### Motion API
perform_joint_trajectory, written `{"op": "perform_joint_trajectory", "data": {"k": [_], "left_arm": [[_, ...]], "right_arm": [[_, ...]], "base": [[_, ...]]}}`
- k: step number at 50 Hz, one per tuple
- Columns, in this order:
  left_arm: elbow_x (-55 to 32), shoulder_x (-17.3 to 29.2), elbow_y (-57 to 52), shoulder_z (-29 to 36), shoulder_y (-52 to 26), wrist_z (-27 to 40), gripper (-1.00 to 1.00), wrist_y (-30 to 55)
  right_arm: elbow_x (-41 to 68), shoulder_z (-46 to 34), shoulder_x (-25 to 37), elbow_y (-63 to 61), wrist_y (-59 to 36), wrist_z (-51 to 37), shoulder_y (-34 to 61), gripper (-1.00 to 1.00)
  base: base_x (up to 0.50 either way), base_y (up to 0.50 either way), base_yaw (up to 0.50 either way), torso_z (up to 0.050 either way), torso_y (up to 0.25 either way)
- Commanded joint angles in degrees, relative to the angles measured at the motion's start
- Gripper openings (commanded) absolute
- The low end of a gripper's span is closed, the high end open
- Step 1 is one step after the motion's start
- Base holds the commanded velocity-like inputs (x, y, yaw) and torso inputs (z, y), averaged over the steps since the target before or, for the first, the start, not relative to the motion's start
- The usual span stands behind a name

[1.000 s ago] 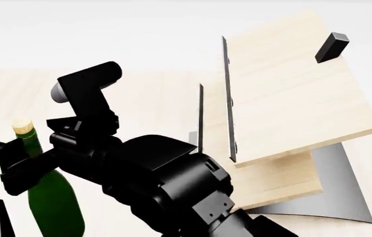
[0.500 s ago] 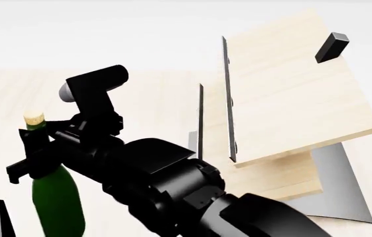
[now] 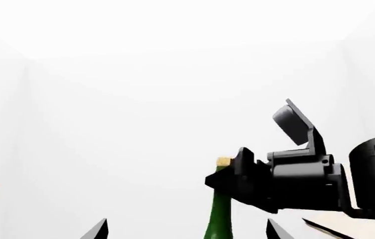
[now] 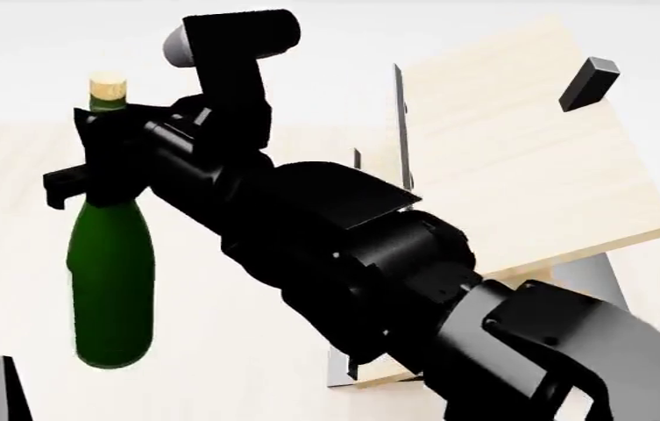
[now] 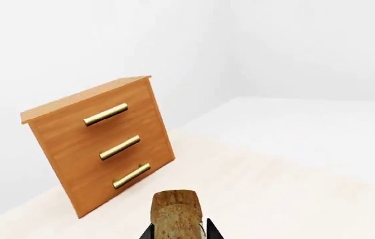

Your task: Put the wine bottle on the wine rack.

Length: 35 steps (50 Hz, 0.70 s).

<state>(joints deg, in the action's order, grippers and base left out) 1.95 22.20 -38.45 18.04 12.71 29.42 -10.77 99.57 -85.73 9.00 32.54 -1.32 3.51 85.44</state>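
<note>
Once raised clear of the desk point(image 4: 3, 175), wine bottle point(image 4: 111, 281) hangs upright from right gripper point(image 4: 94, 167) clamped at neck, left of wine rack point(image 4: 517, 167); left gripper open.

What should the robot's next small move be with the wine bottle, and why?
Probably carry the wine bottle sideways toward the wine rack. The right gripper is clamped on its neck just under the cork, the bottle hangs upright above the table, and the rack's slanted boards stand off to its right.
</note>
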Motion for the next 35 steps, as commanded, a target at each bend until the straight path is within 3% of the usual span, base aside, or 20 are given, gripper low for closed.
{"op": "perform_joint_trajectory", "data": {"k": [1, 6, 15, 22, 35], "left_arm": [[0.26, 0.07, 0.09, 0.38, -0.06, 0.12, 1.00, 0.01], [-0.03, 0.26, -0.25, 0.23, -0.06, 0.18, 1.00, 0.22], [0.18, 0.39, -0.67, 0.29, 0.06, 0.38, 1.00, 0.50], [0.52, 0.35, -0.86, 0.51, 0.02, 0.52, 1.00, 0.89], [0.53, 0.48, -0.32, 0.78, -0.13, 0.67, 1.00, 0.41]], "right_arm": [[3.30, 7.60, 10.82, -10.99, 1.35, -6.27, 6.09, -1.00], [11.30, 13.67, 17.90, -17.68, 0.79, -10.91, 8.14, -1.00], [24.81, 21.53, 24.85, -14.97, 0.67, -15.48, 7.65, -1.00], [28.38, 25.57, 31.36, -17.68, 3.85, -17.00, 5.01, -1.00], [33.08, 29.10, 37.59, -13.93, 6.21, -15.52, 0.12, -1.00]], "base": [[0.00, 0.00, 0.00, 0.000, 0.000], [0.00, 0.00, 0.00, 0.000, 0.000], [0.00, 0.00, 0.00, 0.000, 0.001], [0.00, 0.00, 0.00, 0.000, 0.000], [0.00, 0.00, 0.00, 0.000, 0.001]]}}
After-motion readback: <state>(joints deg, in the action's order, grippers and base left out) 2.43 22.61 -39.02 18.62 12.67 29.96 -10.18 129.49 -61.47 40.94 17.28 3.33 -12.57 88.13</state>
